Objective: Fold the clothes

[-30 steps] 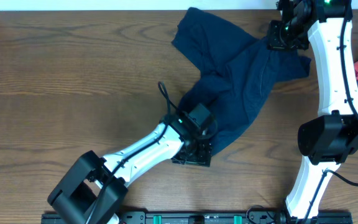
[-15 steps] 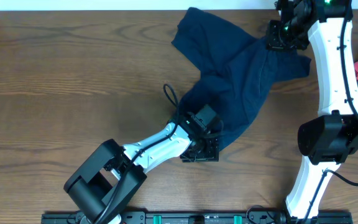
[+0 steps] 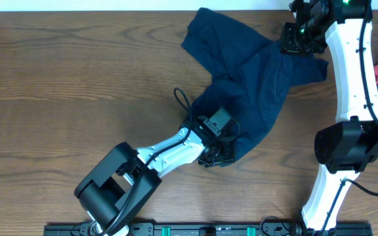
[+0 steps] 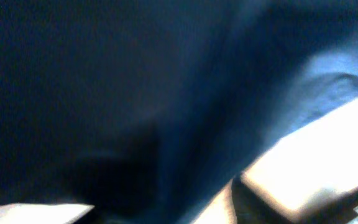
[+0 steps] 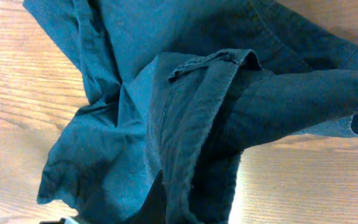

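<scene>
Nearest me, the left tool (image 3: 216,149) sits buried in the near edge of the crumpled dark navy-blue soft fabric garment (image 3: 251,78); it is partly apart, and I cannot tell whether it is closing. The garment sprawls across the brown wooden tabletop (image 3: 77,78). At the far side, the right tool (image 3: 296,42) is clamped on its corner.

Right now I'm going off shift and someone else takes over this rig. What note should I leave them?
Right gripper: shut on the far right corner of the dark navy-blue fabric garment.
Left gripper: pressed into the garment's near edge; its jaws are partly open; whether they are closing is unclear.
Garment: crumpled, lying diagonally on the brown wooden table.
Done: no fold visible.
To do: flatten it, then fold.
</scene>
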